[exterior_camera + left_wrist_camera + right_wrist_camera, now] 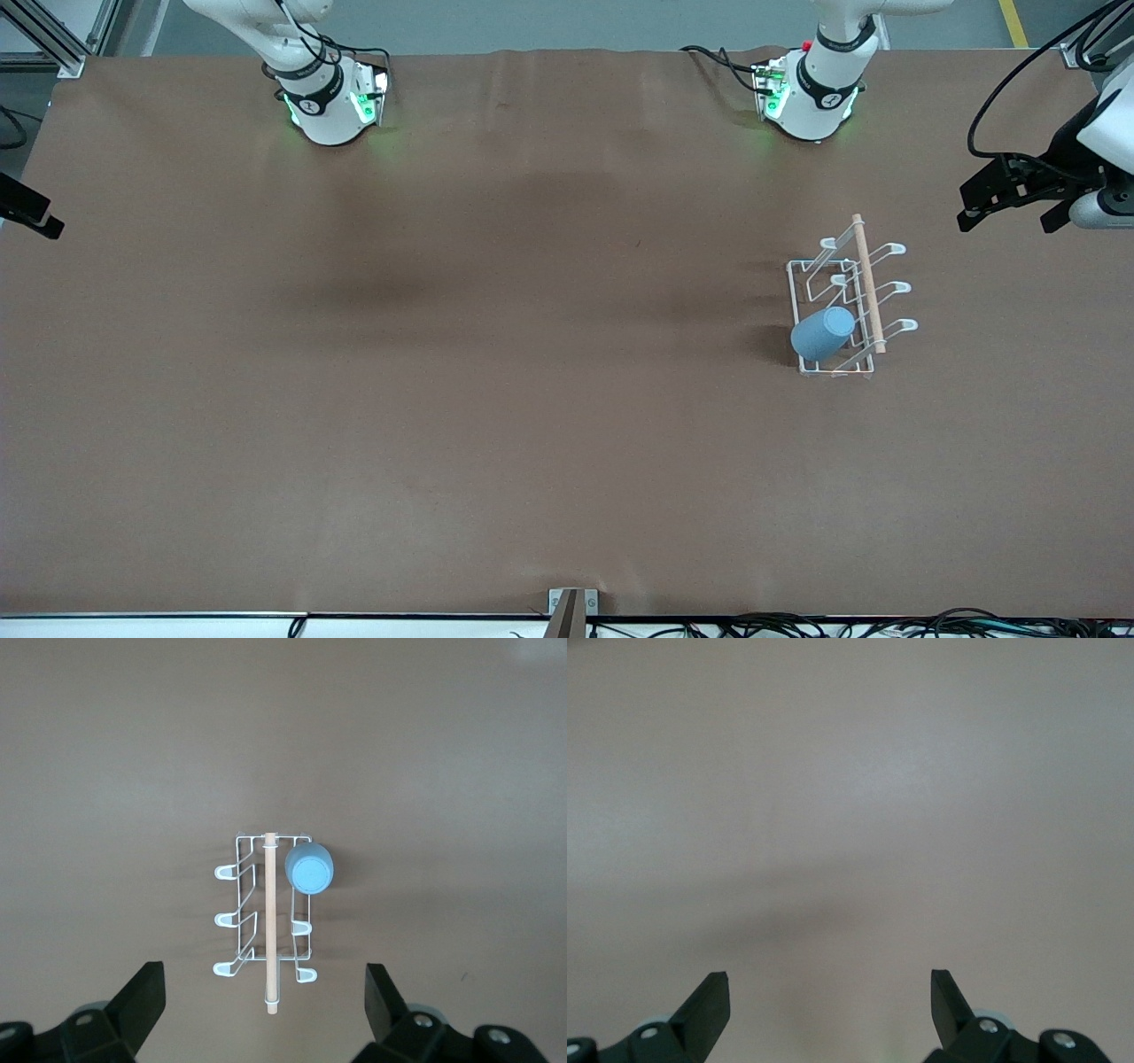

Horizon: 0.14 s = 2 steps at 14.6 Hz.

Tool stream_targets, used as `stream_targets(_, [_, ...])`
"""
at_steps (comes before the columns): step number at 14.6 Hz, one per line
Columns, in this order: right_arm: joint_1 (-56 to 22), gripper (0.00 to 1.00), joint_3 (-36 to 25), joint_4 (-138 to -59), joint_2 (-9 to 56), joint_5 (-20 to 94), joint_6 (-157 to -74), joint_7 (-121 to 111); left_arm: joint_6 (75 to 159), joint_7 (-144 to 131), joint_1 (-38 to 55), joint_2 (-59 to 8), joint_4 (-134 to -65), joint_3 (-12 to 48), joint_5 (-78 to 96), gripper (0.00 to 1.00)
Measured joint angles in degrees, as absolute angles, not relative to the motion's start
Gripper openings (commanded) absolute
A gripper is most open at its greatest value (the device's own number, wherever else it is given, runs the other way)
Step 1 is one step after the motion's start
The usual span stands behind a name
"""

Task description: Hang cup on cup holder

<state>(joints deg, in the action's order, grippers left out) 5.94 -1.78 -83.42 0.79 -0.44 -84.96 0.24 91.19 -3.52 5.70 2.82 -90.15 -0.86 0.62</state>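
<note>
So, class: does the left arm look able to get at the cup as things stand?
Probably yes: the left end effector is open, and the cup hangs uncovered on the cup holder, though prongs and rod crowd it.

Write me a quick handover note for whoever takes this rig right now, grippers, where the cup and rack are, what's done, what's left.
Left gripper: open, holding nothing, up over the table toward the left arm's end, with the rack in its wrist view.
Right gripper: open, holding nothing, over bare table; that arm waits.
Cup holder: stands on the table toward the left arm's end.
Cup: upside down over a prong at the rack's end nearer the front camera, on the side facing the right arm; neither gripper touches it.
Done: the cup appears hung.
Left: probably nothing beyond checking that it sits securely; five prongs are free.
</note>
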Motion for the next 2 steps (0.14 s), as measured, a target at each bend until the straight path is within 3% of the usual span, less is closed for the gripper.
stream_targets(2, [5.94, 1.0, -1.8, -83.42, 0.78, -0.44, -84.82, 0.24, 91.19, -3.53, 5.69, 2.82, -90.15, -1.16, 0.62, 0.99])
